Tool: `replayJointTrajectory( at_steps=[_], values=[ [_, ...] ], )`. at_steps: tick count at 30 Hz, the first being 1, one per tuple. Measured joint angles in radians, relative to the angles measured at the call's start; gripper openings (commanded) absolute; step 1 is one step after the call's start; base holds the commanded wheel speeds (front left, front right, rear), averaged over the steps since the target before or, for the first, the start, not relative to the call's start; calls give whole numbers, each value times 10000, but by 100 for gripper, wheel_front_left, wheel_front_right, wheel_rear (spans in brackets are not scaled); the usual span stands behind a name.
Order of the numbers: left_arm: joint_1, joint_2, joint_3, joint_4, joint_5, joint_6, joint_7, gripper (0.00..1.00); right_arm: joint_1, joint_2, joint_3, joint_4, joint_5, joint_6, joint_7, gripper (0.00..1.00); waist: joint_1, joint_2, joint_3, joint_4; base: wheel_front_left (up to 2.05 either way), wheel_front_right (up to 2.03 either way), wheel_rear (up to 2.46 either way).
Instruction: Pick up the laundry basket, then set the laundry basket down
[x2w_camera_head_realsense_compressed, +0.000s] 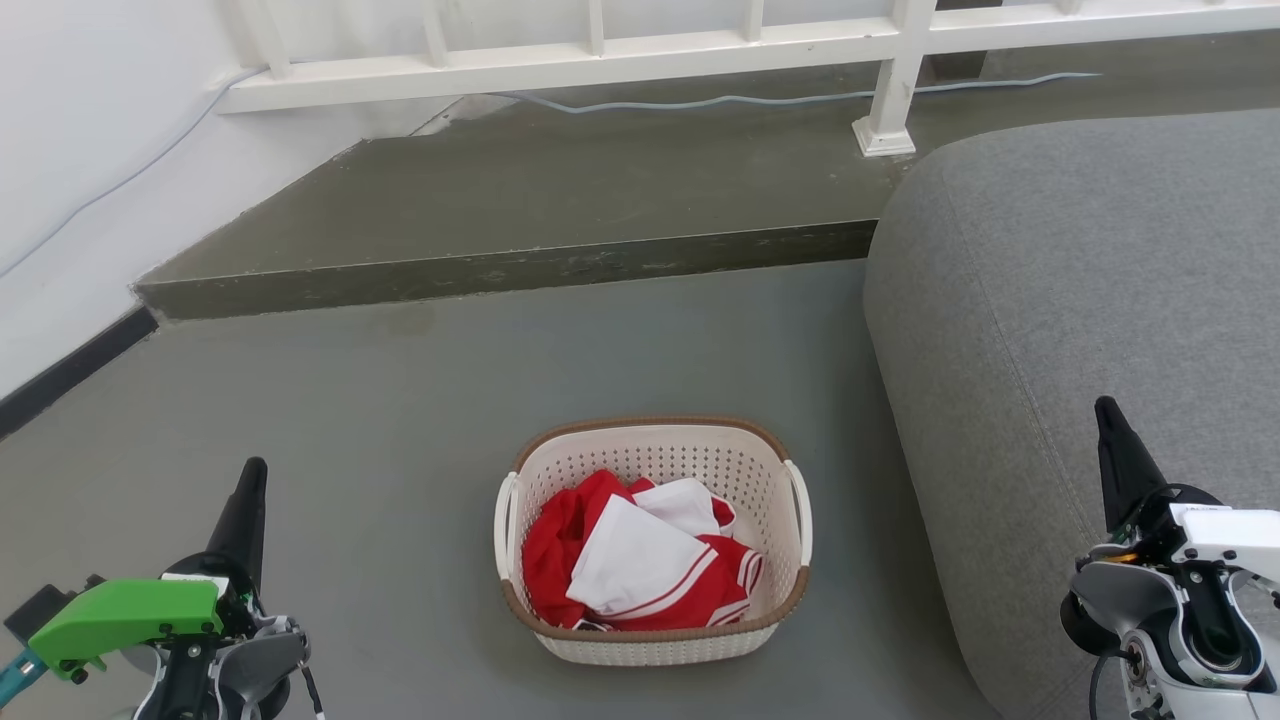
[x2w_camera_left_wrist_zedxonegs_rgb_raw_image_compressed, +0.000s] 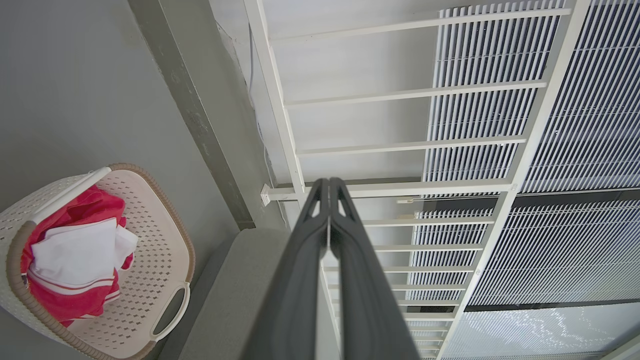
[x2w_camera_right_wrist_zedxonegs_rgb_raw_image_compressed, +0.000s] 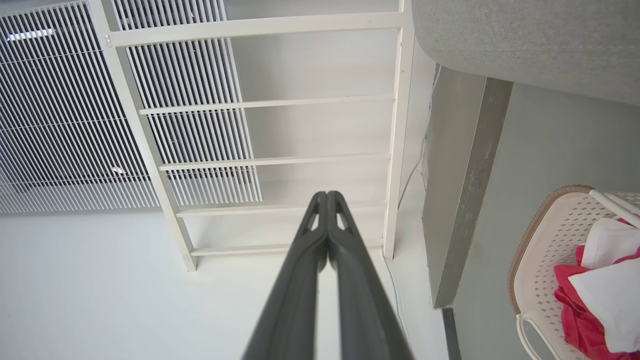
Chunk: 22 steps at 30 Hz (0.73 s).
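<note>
On the plain grey floor (x2w_camera_head_realsense_compressed: 400, 420) there's one big grey fabric sofa (x2w_camera_head_realsense_compressed: 1080, 280) off to the right. Further back you get one raised grey concrete step (x2w_camera_head_realsense_compressed: 520, 200) and one white railing (x2w_camera_head_realsense_compressed: 600, 55) running along it. The one laundry basket (x2w_camera_head_realsense_compressed: 655, 645), small cream perforated plastic with a brown woven-look rim, sits on the floor just beside the sofa, roughly between the two arms. The left gripper (x2w_camera_left_wrist_zedxonegs_rgb_raw_image_compressed: 329, 185) and the right gripper (x2w_camera_right_wrist_zedxonegs_rgb_raw_image_compressed: 327, 196) each have two long dark fingers pressed together on nothing, well apart from the basket. Red and white clothes (x2w_camera_head_realsense_compressed: 640, 565) are piled inside, and it has two white side handles (x2w_camera_head_realsense_compressed: 505, 525).
</note>
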Motion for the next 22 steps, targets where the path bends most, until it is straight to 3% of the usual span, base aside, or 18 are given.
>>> replayJointTrajectory(
  at_steps=[22],
  values=[
    [0,0,0,-2,0,0,0,0,0,8,-13,-4,-2,0,38,0,0,0,0,0,0,0,0]
  ],
)
